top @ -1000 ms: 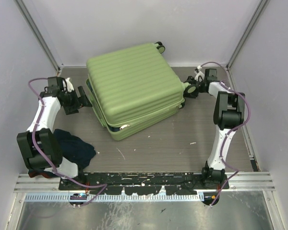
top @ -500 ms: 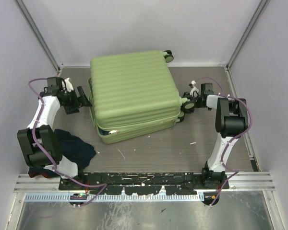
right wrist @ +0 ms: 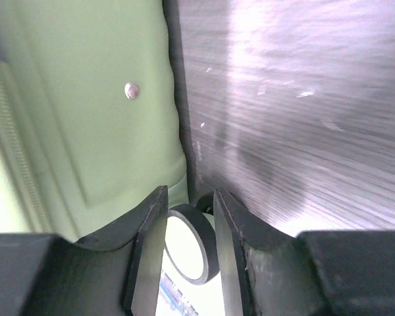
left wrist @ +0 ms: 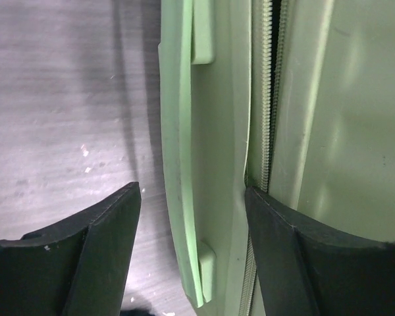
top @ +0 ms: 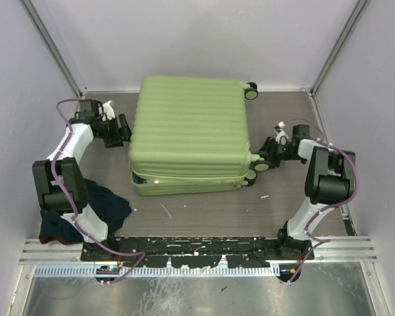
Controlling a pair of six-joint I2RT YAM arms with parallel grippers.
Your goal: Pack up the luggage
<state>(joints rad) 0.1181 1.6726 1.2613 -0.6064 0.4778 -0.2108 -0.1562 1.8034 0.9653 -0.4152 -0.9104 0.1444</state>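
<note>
The luggage (top: 187,131), a light-green ribbed suitcase, lies flat and closed in the middle of the table. My left gripper (top: 124,129) is at its left side. In the left wrist view the gripper (left wrist: 191,197) is open, with the green handle (left wrist: 184,151) between the fingers. The right finger rests by the zipper seam (left wrist: 263,131). My right gripper (top: 263,161) is at the luggage's right near corner. In the right wrist view the gripper (right wrist: 189,195) is shut on a black wheel (right wrist: 192,253) with a pale green hub.
A dark blue garment (top: 102,204) lies in a heap by the left arm's base. Another wheel (top: 251,92) sticks out at the luggage's far right corner, close to the back wall. Side walls stand close on both sides.
The luggage has turned clockwise and now sits square to the table. My right gripper has pulled nearer with the wheel. My left gripper has moved farther and to the right along the handle side.
</note>
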